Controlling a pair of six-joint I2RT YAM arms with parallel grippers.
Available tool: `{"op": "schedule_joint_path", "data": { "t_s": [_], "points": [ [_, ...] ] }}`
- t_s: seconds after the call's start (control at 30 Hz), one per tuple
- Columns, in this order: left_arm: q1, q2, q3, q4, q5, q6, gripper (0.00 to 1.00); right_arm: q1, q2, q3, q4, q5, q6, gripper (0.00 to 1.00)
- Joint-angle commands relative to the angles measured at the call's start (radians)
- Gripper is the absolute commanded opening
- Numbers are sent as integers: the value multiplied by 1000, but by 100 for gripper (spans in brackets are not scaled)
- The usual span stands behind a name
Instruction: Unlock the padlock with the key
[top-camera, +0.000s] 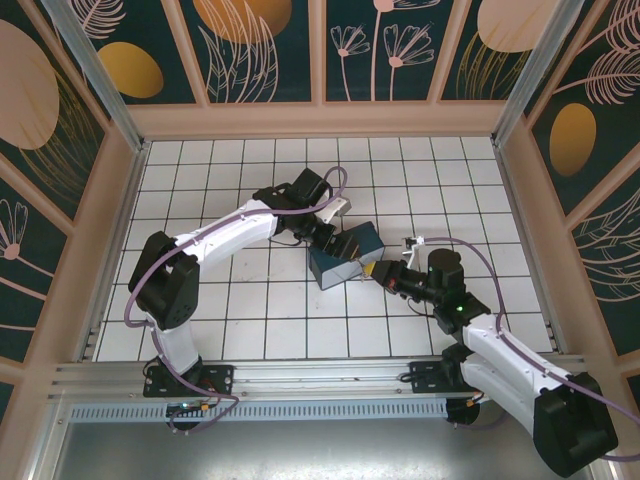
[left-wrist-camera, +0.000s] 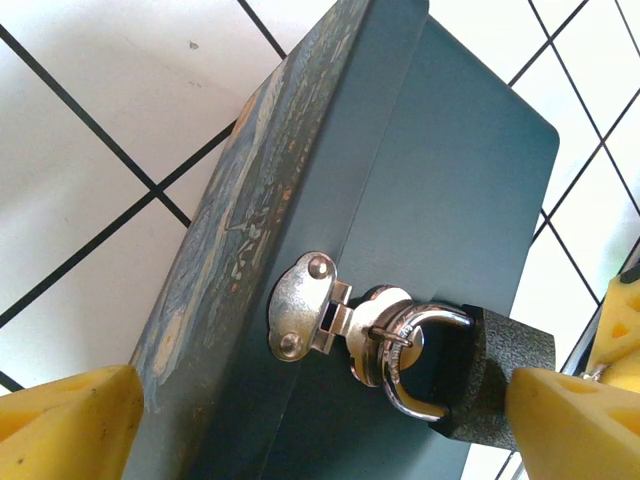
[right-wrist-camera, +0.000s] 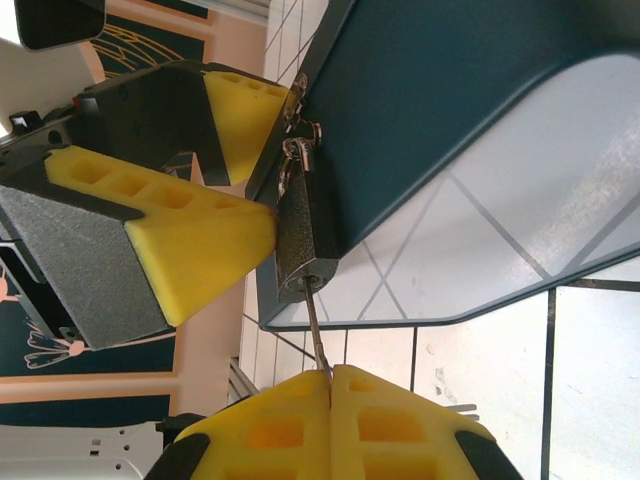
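Observation:
The dark padlock (left-wrist-camera: 497, 372) hangs by its silver shackle (left-wrist-camera: 415, 400) from the hasp (left-wrist-camera: 300, 318) of the blue painted box (left-wrist-camera: 440, 180). My left gripper (left-wrist-camera: 320, 415) is open wide, with the box front and lock between its yellow fingers (left-wrist-camera: 565, 425). The right pad touches the padlock body. In the right wrist view, my right gripper (right-wrist-camera: 331, 376) is shut on the thin silvery key (right-wrist-camera: 317, 335). The key's shaft runs up into the keyhole at the bottom of the padlock (right-wrist-camera: 298, 235). From above, both grippers (top-camera: 335, 238) (top-camera: 384, 273) meet at the box (top-camera: 352, 252).
The box lies on a white tiled floor (top-camera: 250, 320) inside a walled cell with patterned panels (top-camera: 270, 50). The left arm's yellow fingers (right-wrist-camera: 200, 250) crowd the padlock just left of the key. Open tiles lie to the left and front of the box.

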Motion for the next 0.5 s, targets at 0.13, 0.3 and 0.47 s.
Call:
{"op": "schedule_joint_path", "data": {
  "t_s": [0.13, 0.3, 0.47],
  "points": [
    [-1, 10, -31, -26, -17, -4, 92, -9, 18, -13, 86, 26, 15, 0],
    [4, 8, -38, -18, 7, -18, 92, -14, 8, -17, 84, 36, 20, 0],
    [29, -6, -59, 18, 62, -60, 92, -17, -5, -28, 100, 53, 39, 0]
  ]
}}
